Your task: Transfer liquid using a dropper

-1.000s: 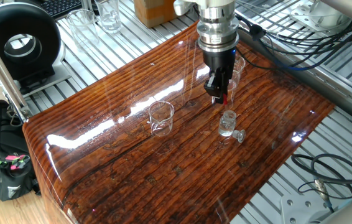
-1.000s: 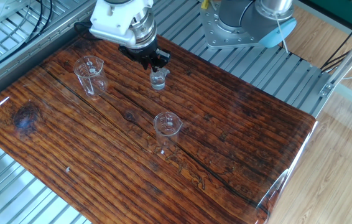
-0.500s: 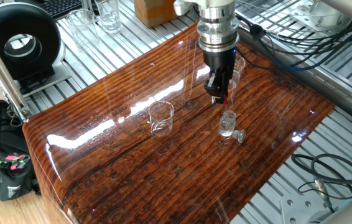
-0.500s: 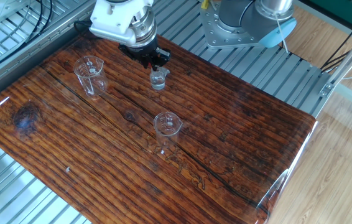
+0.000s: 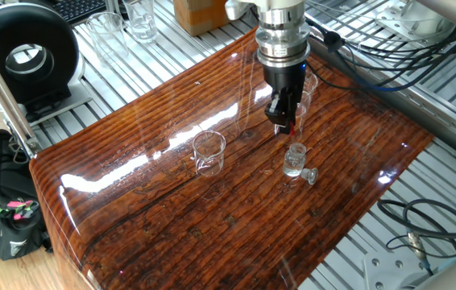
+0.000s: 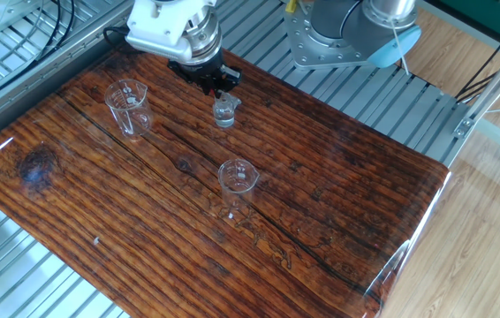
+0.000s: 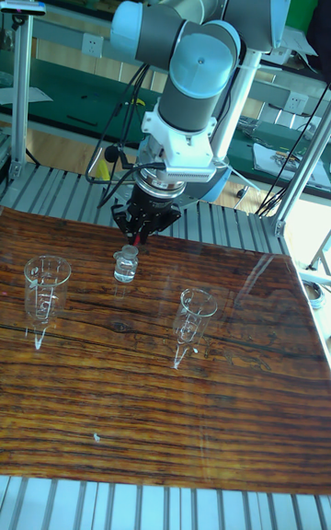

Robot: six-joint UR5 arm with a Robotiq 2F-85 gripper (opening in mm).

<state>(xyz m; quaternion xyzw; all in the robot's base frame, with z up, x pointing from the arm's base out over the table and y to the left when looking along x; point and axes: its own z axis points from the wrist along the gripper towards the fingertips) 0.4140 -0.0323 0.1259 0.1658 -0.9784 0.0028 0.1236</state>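
My gripper (image 5: pixel 284 119) hangs just above the small clear bottle (image 5: pixel 294 159), shut on the dropper (image 5: pixel 291 128). The dropper's red bulb shows between the fingers; its clear tube points down toward the bottle's mouth and is hard to make out. The other fixed view also shows the gripper (image 6: pixel 212 79) right behind the bottle (image 6: pixel 224 112). In the tall view the gripper (image 7: pixel 141 224) sits over the bottle (image 7: pixel 125 265). The bottle's stopper (image 5: pixel 309 175) lies on the table beside it. I can make out clear liquid in the small bottle.
Two clear beakers stand on the glossy wooden table (image 6: pixel 338 194): one at mid-table (image 6: pixel 238 181), one near the far edge (image 6: pixel 128 104). Cables (image 5: pixel 421 225), more glassware (image 5: pixel 141 20) and a black round device (image 5: pixel 22 56) lie on the metal frame around the table.
The gripper with the dropper has edged up very slightly over the bottle. Nothing else has moved.
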